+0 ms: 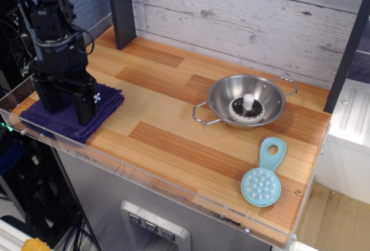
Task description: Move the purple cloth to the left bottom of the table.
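The purple cloth point(65, 125) lies folded and flat at the front left corner of the table point(167, 112), close to the clear acrylic rim. My black gripper point(64, 104) stands upright over the cloth. Its two fingers point(84, 107) are spread wide apart, with their tips at or just above the towel's surface. I cannot tell whether they touch it. The fingers and arm hide the middle of the cloth.
A steel bowl point(218, 98) with two handles sits at the right centre and holds a white and black strainer piece point(247, 107). A light blue scrubber point(263, 178) lies near the front right. A dark post point(120, 8) stands at the back left. The acrylic rim point(144, 176) runs along the front edge.
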`<state>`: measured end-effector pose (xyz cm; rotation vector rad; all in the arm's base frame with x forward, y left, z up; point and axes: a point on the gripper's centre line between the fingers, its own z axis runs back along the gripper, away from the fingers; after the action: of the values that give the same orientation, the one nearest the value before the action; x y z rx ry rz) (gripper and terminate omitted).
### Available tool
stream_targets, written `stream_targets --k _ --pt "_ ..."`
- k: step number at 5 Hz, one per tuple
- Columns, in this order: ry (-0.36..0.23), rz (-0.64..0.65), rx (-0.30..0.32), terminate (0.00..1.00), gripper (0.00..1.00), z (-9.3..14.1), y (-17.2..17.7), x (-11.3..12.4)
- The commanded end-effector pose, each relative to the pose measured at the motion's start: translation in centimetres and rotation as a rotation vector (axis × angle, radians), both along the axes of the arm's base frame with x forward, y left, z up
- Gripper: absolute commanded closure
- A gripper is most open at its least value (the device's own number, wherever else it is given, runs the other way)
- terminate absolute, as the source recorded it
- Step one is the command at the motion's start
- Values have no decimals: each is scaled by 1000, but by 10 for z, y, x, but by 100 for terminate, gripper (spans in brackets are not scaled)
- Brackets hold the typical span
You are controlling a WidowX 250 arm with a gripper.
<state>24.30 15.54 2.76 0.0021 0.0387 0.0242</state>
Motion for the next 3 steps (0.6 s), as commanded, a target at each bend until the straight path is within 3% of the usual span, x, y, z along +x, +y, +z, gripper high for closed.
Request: stream_targets --k 1,2,3 --pt "-239 48 13 0 0 73 -1 -8" --pt "-269 68 12 0 0 87 2 -13" --pt "-259 58 21 0 0 99 -5 -10"
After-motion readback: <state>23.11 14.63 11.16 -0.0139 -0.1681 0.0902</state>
